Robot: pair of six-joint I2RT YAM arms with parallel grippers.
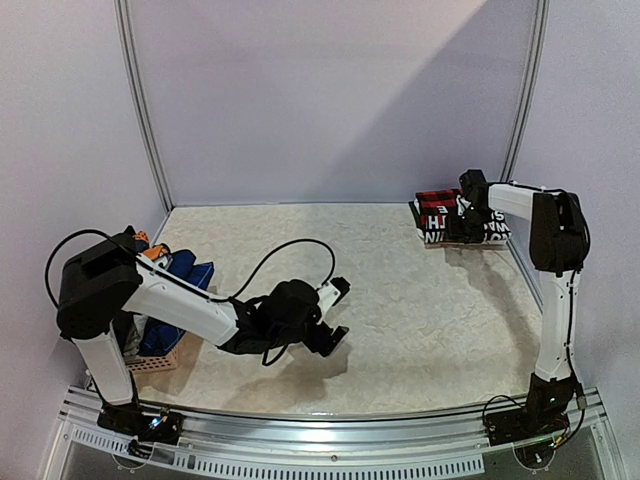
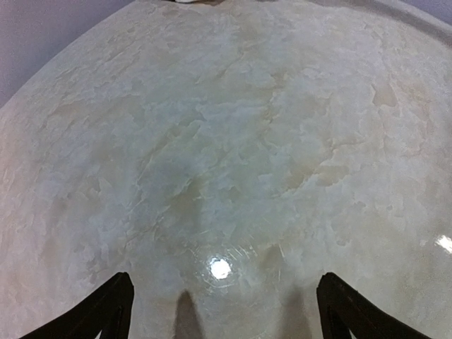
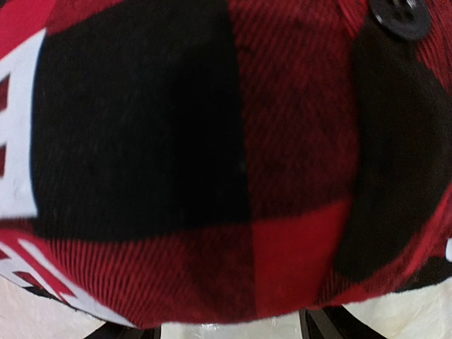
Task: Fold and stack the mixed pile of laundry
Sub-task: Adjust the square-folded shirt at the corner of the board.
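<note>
Bench (image 1: 400, 300) was mostly bare in the middle, likely kept as folding space. Left arm (image 1: 190, 305) lay low across the near-left part, left jaws spread wide over bare surface with nothing between them, probably parked ready for the next garment. Right arm (image 1: 545, 225) stretched to the far right corner, right jaws down on the red-black plaid shirt (image 1: 445, 212), which lay folded flat with white lettering showing – judged the stack spot, out of the work area. Right wrist view was all plaid cloth with only dark tips at the bottom edge, so couldn't tell if the right jaws gripped or just pressed. Remaining laundry pile (image 1: 180, 290) – blue pieces plus an orange bit – sat in the pinkish basket (image 1: 160, 362) by the left arm's base, not yet folded
</note>
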